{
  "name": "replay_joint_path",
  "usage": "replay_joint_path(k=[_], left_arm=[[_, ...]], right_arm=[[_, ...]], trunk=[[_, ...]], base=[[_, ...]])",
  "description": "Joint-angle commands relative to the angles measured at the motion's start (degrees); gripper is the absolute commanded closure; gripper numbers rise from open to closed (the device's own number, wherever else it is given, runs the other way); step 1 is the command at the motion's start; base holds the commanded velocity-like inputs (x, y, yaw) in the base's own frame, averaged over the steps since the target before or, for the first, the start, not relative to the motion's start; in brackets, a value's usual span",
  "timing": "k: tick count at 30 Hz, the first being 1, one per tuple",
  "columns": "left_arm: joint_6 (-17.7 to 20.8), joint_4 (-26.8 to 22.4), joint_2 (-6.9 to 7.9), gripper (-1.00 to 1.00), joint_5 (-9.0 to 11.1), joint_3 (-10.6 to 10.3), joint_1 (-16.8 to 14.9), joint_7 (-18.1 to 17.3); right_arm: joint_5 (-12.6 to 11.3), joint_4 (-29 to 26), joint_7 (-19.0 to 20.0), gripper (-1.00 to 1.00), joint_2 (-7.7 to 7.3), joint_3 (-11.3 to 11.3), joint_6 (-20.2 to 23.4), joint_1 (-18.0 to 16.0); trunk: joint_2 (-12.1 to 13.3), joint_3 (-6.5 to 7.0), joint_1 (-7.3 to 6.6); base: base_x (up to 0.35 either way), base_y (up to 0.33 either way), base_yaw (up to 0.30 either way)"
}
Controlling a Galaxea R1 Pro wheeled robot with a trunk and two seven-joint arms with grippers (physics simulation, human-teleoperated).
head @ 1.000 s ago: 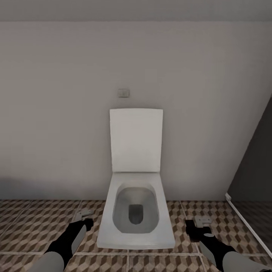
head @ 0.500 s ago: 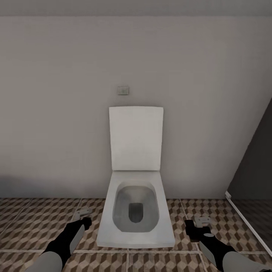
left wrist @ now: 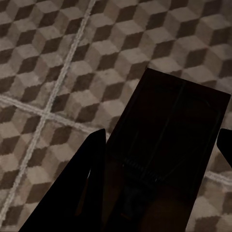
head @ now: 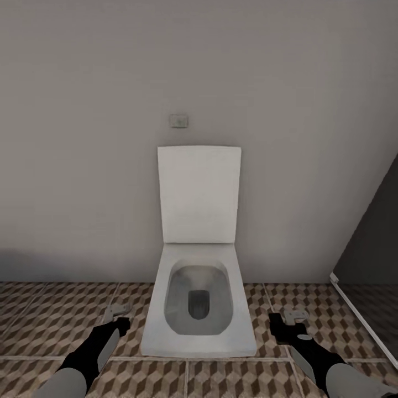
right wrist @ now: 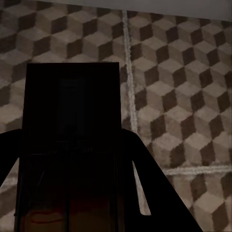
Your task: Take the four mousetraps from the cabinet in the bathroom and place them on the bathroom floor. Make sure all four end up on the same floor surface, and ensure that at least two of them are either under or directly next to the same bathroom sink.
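The robot faces a plain grey wall with a white toilet (head: 198, 301) set against it, lid (head: 199, 193) raised upright and a small flush plate (head: 178, 120) on the wall above. The bathroom floor (head: 50, 315) of cube-patterned tiles runs along the bottom of the head view.

To the left of the toilet bowl, the left gripper (head: 117, 314) is held low over the tiles, its fingers closed onto a mousetrap (head: 119, 309); from the wrist camera this trap (left wrist: 169, 154) is a dark flat board pinched between two dark fingers (left wrist: 87, 179), shadowed so that the wire parts are barely traceable.

To the right of the bowl, the right gripper (head: 292, 319) likewise clasps a second mousetrap (head: 296, 315), which the right wrist camera shows as a dark rectangular board (right wrist: 72, 135) between the fingers (right wrist: 145, 183) above the tiles.

At the far right stands the dark shower enclosure (head: 373, 243) with its pale base rail (head: 359, 320).
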Motion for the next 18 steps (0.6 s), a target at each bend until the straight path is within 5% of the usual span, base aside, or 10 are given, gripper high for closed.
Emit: replay_joint_path(k=[1,18], left_arm=[[0.2,-0.1,0.00,1.00,0.5,-0.1,0.0,0.3],[-2.4,-0.1,-0.27,1.00,0.5,-0.1,0.0,0.7]], right_arm=[[-0.7,-0.1,-0.2,1.00,-0.12,0.5,-0.2,-0.1],[-0.7,-0.2,-0.4,1.00,-1.65,0.3,-0.8,-0.1]], trunk=[[0.0,-0.28,0.01],[-0.3,-4.05,0.45]], base=[[0.000,0.000,0.000],[0.000,0.000,0.000]])
